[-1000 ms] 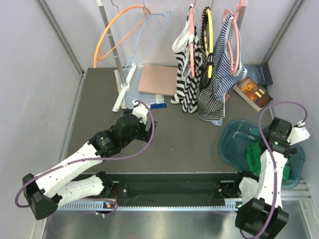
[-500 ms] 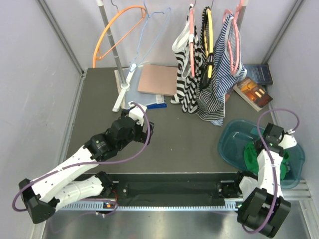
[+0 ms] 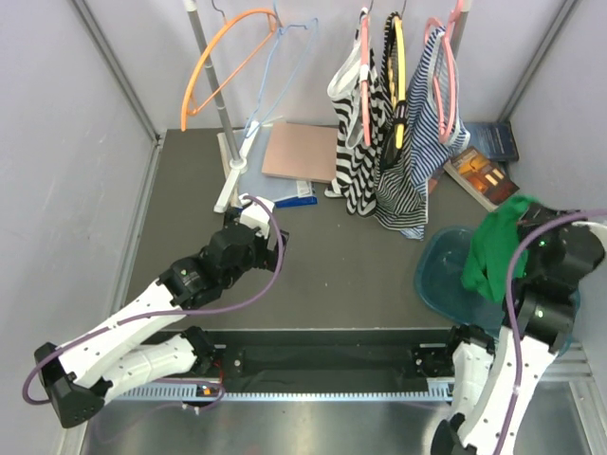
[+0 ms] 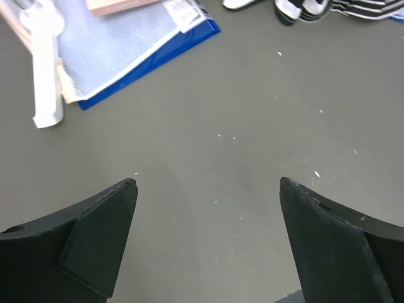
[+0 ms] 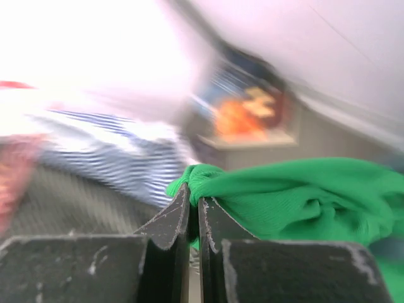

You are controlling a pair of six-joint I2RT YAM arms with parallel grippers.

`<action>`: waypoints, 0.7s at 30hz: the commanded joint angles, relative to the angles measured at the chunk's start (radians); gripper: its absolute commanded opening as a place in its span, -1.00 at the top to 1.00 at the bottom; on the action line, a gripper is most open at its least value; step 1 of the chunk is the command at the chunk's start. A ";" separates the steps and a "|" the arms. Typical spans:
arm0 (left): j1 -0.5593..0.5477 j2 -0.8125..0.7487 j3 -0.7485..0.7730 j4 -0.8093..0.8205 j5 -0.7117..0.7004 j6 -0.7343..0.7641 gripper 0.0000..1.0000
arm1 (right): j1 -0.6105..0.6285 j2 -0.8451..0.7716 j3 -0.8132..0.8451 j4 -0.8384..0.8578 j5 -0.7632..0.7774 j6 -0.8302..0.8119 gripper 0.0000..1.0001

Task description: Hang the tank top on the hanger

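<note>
The bright-green tank top (image 3: 495, 248) hangs in the air over the teal bin (image 3: 438, 277) at the right, pinched at a fold by my right gripper (image 3: 520, 210). In the right wrist view the right gripper (image 5: 194, 197) is shut on a bunch of the green tank top (image 5: 297, 197). The light-blue hanger (image 3: 281, 78) hangs on the rack at the back left, beside the orange hanger (image 3: 220, 59). My left gripper (image 3: 268, 230) is open well above the dark table; in the left wrist view this gripper (image 4: 208, 182) holds nothing.
Striped tops on pink hangers (image 3: 398, 142) hang at the back centre. A brown folder (image 3: 300, 152), a blue-edged sheet (image 4: 120, 57) and the white rack foot (image 3: 230, 180) lie behind the left gripper. Books (image 3: 486, 172) lie at the back right.
My right gripper has shut on the tank top in the bin and lifted it up out of the bin. The left arm has drawn slightly back and left, still open.
</note>
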 commanded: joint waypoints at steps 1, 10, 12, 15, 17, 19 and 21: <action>0.005 -0.034 -0.009 0.044 -0.062 0.010 -0.98 | -0.008 -0.049 0.145 0.104 -0.215 -0.052 1.00; 0.005 -0.047 -0.020 0.059 -0.142 0.014 -0.98 | 0.015 -0.096 0.162 0.363 -0.615 -0.038 1.00; 0.005 -0.042 -0.020 0.061 -0.153 0.015 -0.98 | 0.017 -0.082 0.169 0.414 -0.687 -0.020 1.00; 0.007 -0.037 -0.020 0.058 -0.174 0.017 -0.98 | 0.017 -0.026 0.184 0.466 -0.822 0.026 1.00; 0.007 -0.037 -0.020 0.056 -0.184 0.020 -0.98 | 0.017 -0.010 0.205 0.474 -0.858 0.014 1.00; 0.007 -0.040 -0.020 0.061 -0.190 0.018 -0.98 | 0.021 -0.013 0.245 0.433 -0.867 -0.032 1.00; 0.007 -0.039 -0.020 0.065 -0.202 0.014 -0.98 | 0.028 -0.004 0.248 0.455 -0.902 -0.015 1.00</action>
